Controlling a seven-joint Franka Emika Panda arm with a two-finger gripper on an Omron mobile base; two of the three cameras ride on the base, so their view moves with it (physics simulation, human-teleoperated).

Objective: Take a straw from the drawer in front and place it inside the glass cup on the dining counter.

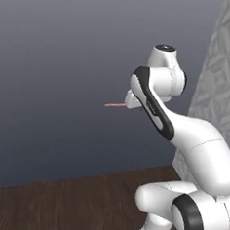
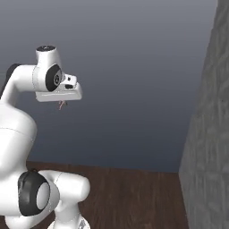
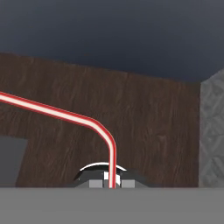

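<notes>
In the left base view, the straw (image 1: pixel 115 105) shows at mid-frame as a short, thin pink-red stick. It pokes out level toward the left from the white hand of the arm, against the plain blue-grey wall (image 1: pixel 65 84). Its right end is hidden behind the hand, and the fingers cannot be made out there. To the right, the arm bends down to its base at the lower right, and a pale patterned wall (image 1: pixel 223 71) fills the right edge. A dark wooden floor (image 1: pixel 56 205) runs along the bottom.

In the right base view, the hand sits at the upper left of the frame. Just under it hangs a small reddish sliver of the straw (image 2: pixel 62 104), touching the underside of the hand. The grey textured wall (image 2: pixel 208 134) stands along the right side.

In the hand view, the straw (image 3: pixel 61 111) enters at the left edge, about halfway up. It runs to the right and slightly down, then bends sharply near mid-frame and drops straight to the bottom centre. There it passes between the two dark fingertips of the gripper (image 3: pixel 112 181), which is closed on it, pinching its lower end. The straw is thus held in the air above the wooden floor (image 3: pixel 153 131), with its long part stretching away to the left of the hand.
</notes>
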